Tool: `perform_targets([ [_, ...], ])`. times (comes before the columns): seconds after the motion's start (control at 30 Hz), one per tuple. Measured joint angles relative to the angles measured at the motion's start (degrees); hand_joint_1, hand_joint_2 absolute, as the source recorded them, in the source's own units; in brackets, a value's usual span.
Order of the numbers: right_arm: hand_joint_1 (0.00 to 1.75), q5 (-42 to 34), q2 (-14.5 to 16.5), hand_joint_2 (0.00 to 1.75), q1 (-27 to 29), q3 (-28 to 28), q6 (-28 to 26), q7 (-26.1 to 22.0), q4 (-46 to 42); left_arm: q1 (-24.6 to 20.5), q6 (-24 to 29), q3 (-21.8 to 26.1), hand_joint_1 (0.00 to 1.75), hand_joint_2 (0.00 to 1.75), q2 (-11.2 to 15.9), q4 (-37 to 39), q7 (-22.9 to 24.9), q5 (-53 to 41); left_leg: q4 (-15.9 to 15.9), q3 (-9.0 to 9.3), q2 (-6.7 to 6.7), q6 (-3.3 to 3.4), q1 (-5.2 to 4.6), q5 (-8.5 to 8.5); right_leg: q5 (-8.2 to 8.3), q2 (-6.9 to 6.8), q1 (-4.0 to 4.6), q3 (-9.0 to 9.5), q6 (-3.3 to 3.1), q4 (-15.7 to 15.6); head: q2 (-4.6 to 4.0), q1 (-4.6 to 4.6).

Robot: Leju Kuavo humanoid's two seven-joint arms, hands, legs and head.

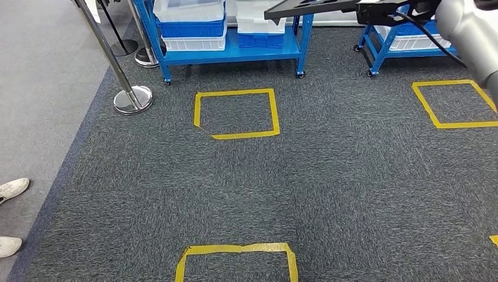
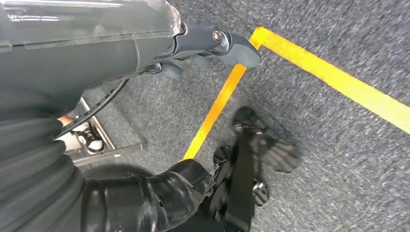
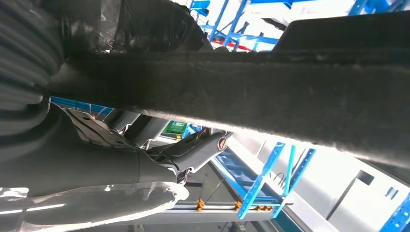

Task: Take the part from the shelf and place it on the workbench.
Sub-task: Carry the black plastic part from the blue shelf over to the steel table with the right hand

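The part (image 1: 311,9) is a flat, dark panel, raised at the top of the head view in front of the blue shelf (image 1: 235,51). My right hand (image 1: 384,12) grips it at its right end, with the silver forearm coming in from the top right corner. Seen from the right wrist, the part (image 3: 290,92) is a thick dark felt-like bar across the picture, and my thumb (image 3: 205,147) lies beside it. My left hand (image 2: 208,46) hangs over the carpet holding nothing, its thumb stretched out above a yellow tape line (image 2: 217,106).
Blue shelves hold white and blue bins (image 1: 191,26); a second blue rack (image 1: 405,44) stands at the right. Two chrome stanchions (image 1: 132,97) stand at the left. Yellow tape squares (image 1: 235,114) mark the grey carpet. A person's white shoes (image 1: 12,189) show at the left edge.
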Motion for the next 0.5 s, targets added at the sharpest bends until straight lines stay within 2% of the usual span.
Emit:
perform_targets([
  [0.03,1.75,-0.1,0.0,1.75,0.0,0.0,0.0,0.2,0.0,0.0,-0.2,0.0,0.0,1.75,0.0,0.0,-0.1,-0.1,3.1,-1.45,0.0,-0.05,0.01,-1.02,0.0,0.31,0.06,-0.02,-0.01,0.0,-0.01,0.0],
  [0.07,1.75,-0.2,0.0,1.75,0.0,0.0,0.0,0.4,0.0,0.0,-0.3,0.0,0.0,1.75,0.0,0.0,-0.2,-0.1,4.4,-2.12,-0.02,0.0,0.0,-0.98,0.0,0.65,0.12,-0.01,-0.01,0.1,-0.01,0.01],
  [0.1,1.75,-0.3,0.0,1.75,0.0,0.0,0.0,0.6,0.1,0.0,-0.5,0.0,0.0,1.75,0.0,0.0,-0.4,-0.1,4.0,-1.93,-0.1,0.16,0.0,-0.01,0.0,1.06,0.18,0.02,-0.01,0.1,-0.01,0.01],
  [0.13,1.75,-0.4,0.0,1.75,-0.1,0.0,0.0,0.8,0.1,0.0,-0.6,0.0,0.0,1.75,0.0,0.0,-0.4,-0.2,1.1,-0.63,-0.38,0.44,-0.01,1.93,-0.01,1.51,0.23,0.06,-0.01,0.1,-0.01,0.01],
  [0.2,1.75,-0.4,0.0,1.75,-0.4,0.0,0.0,1.0,0.1,0.1,-0.7,0.0,0.0,1.75,0.0,0.0,-0.6,-0.2,-6.6,2.91,-2.35,1.22,0.02,5.45,0.02,2.36,0.3,0.01,0.1,0.1,-0.02,0.03],
  [0.23,1.75,-0.4,0.0,1.75,-0.5,0.0,0.0,1.1,0.1,0.1,-0.7,0.0,0.0,1.75,0.0,0.0,-0.7,-0.2,-9.4,4.23,-3.37,1.52,0.02,6.24,0.1,2.83,0.23,-0.15,0.29,0.1,-0.01,0.01],
  [0.27,1.75,-0.3,0.0,1.75,-0.6,0.0,-0.1,1.1,0.1,0.1,-0.7,0.0,0.0,1.75,0.0,0.0,-0.7,-0.3,-10.8,4.9,-4.04,1.72,-0.05,6.33,0.26,3.29,0.07,-0.36,0.58,0.1,-0.01,0.02],
  [0.3,1.75,-0.3,0.0,1.75,-0.6,0.0,-0.1,1.1,0.1,0.1,-0.7,0.0,0.0,1.75,0.0,0.0,-0.7,-0.3,-11.2,5.21,-4.1,1.79,-0.13,6.17,0.49,3.84,-0.12,-0.56,0.98,-0.1,-0.01,0.01],
  [0.33,1.75,-0.2,-0.1,1.75,-0.6,0.0,-0.2,1.1,0.2,0.1,-0.7,0.0,0.0,1.75,-0.1,0.0,-0.7,-0.3,-11.7,5.4,-3.49,1.89,-0.17,6.26,0.72,4.42,-0.23,-0.65,1.43,-0.4,0.0,-0.02],
  [0.37,1.75,0.0,-0.2,1.75,-0.5,0.0,-0.2,1.2,0.2,0.0,-0.7,0.0,0.0,1.75,-0.1,0.0,-0.7,-0.4,-12.1,5.62,-2.76,2.03,-0.13,6.48,0.71,4.32,-0.29,-0.76,1.76,-0.4,-0.01,0.01],
  [0.43,1.75,0.3,-0.5,1.75,-0.7,0.0,-0.2,1.2,0.2,0.0,-0.8,0.0,0.0,1.75,-0.3,0.0,-0.8,-0.4,-13.2,6.06,-1.32,2.48,0.08,6.98,-0.9,2.46,-0.05,-1.91,2.15,1.8,-0.01,0.11],
  [0.5,1.75,0.5,-0.5,1.75,-0.9,0.0,-0.3,1.2,0.3,-0.1,-0.8,0.0,0.0,1.75,-0.3,0.0,-0.9,-0.4,-13.5,6.13,-0.02,2.78,0.03,7.07,-4.38,0.23,0.04,-4.9,2.39,8.2,-0.01,0.18],
])
